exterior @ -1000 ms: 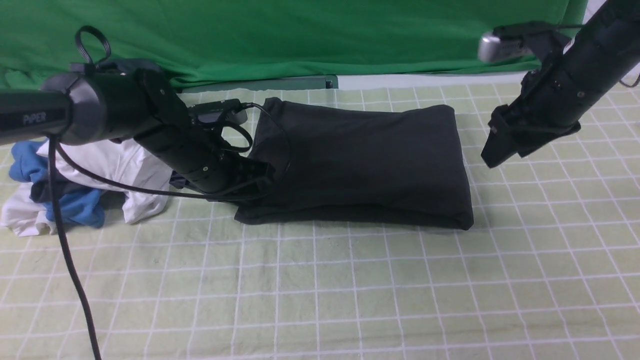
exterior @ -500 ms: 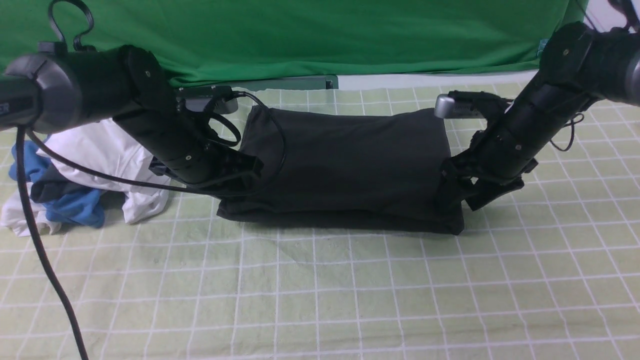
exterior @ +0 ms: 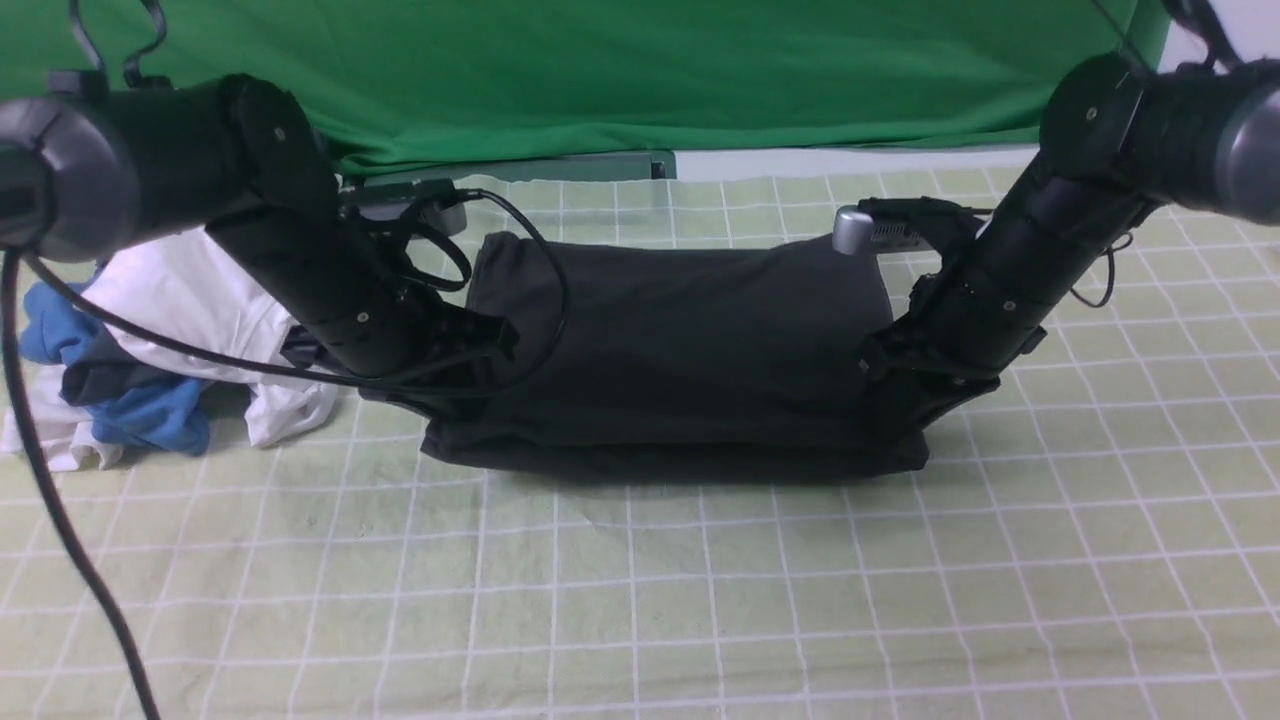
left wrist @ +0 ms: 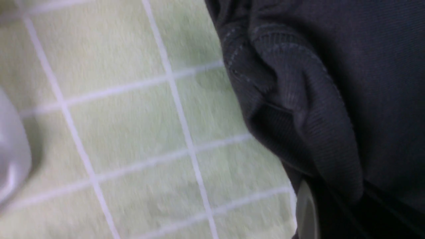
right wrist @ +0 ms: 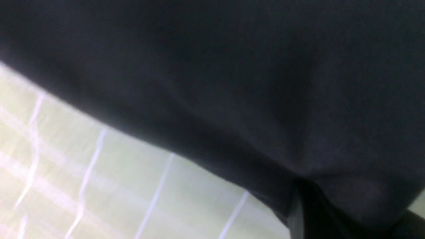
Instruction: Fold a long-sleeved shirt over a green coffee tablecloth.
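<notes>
The tablecloth spreads across the whole tabletop, with a plain green backdrop hung behind at 12 o'clock. The shirt lies at mid-cloth as a folded black slab, long side running 9 to 3 o'clock. A heap of white and blue clothes sits at 9 o'clock, just beside the left arm.

The left tool is clamped on the shirt's 9 o'clock end; its wrist view shows bunched ribbed fabric at the jaws. The right tool is buried in the 3 o'clock end, and it has just closed on the cloth.

Risks, as I judge them: if the right grip takes only the top layer, a lift would peel the stack apart; uneven pulls would skew the fold. The left arm's cable drapes over the shirt and could snag.

Open room lies at 6 o'clock and 3 o'clock; 9 o'clock is crowded.
</notes>
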Available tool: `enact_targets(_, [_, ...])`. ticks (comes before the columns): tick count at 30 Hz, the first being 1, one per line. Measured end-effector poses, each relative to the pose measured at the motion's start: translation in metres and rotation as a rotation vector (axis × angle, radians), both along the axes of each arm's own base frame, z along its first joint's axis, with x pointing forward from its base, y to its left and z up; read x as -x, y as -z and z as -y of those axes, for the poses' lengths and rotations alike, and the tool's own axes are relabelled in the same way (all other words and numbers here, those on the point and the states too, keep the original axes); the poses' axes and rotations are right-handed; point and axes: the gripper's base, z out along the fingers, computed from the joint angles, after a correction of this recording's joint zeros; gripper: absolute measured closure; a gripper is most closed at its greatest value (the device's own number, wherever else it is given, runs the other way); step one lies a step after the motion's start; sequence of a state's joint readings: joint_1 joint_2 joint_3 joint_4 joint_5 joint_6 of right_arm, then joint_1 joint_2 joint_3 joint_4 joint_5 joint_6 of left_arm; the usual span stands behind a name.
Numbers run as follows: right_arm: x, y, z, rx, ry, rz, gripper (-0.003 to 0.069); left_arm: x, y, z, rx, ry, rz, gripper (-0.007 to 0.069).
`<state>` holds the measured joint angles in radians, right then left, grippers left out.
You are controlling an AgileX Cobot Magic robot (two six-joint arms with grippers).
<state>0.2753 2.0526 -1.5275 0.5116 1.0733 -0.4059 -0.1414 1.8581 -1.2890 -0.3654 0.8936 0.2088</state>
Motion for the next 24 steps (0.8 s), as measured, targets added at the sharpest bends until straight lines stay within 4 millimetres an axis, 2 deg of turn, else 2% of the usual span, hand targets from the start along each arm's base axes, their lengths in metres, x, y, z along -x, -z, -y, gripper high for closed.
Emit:
enact_targets(1, [0.008,-0.012,-0.002,0.020,-0.026,-0.008,0.0549,0.008,-0.003,-0.001,0.004,-0.019,-0.009,0.0584])
enact_targets(5, [0.034,-0.029,-0.008,0.096,-0.072,0.003,0.0549,0.041,-0.005,-0.002,0.015,-0.042,-0.040,0.0585])
enact_targets(11, [0.093,-0.031,-0.012,0.131,-0.109,0.001,0.0549,0.104,-0.002,0.000,0.020,-0.067,-0.065,0.0585])
enact_targets(13, [0.118,-0.032,-0.012,0.129,-0.099,0.027,0.0549,0.129,0.003,0.002,0.021,-0.078,-0.070,0.0585])
enact_targets(14, [0.119,-0.032,-0.011,0.129,-0.094,0.029,0.0549,0.132,0.002,0.002,0.022,-0.078,-0.068,0.0585])
enact_targets(15, [0.134,-0.030,-0.011,0.127,-0.077,0.043,0.0549,0.146,0.006,0.002,0.024,-0.097,-0.070,0.0585])
enact_targets(16, [0.136,-0.029,-0.011,0.127,-0.079,0.046,0.0549,0.147,0.005,0.002,0.026,-0.097,-0.063,0.0585])
enact_targets(17, [0.151,-0.025,-0.011,0.123,-0.079,0.068,0.0549,0.157,0.009,0.001,0.035,-0.124,-0.066,0.0585])
enact_targets(20, [0.158,-0.020,-0.011,0.125,-0.084,0.077,0.0535,0.163,0.010,0.000,0.042,-0.136,-0.068,0.0581])
enact_targets(23, [0.161,-0.013,-0.010,0.139,-0.089,0.091,0.0445,0.165,0.011,0.001,0.046,-0.154,-0.073,0.0545])
enact_targets(24, [0.160,-0.012,-0.009,0.150,-0.097,0.100,0.0379,0.165,0.011,0.001,0.046,-0.159,-0.079,0.0514])
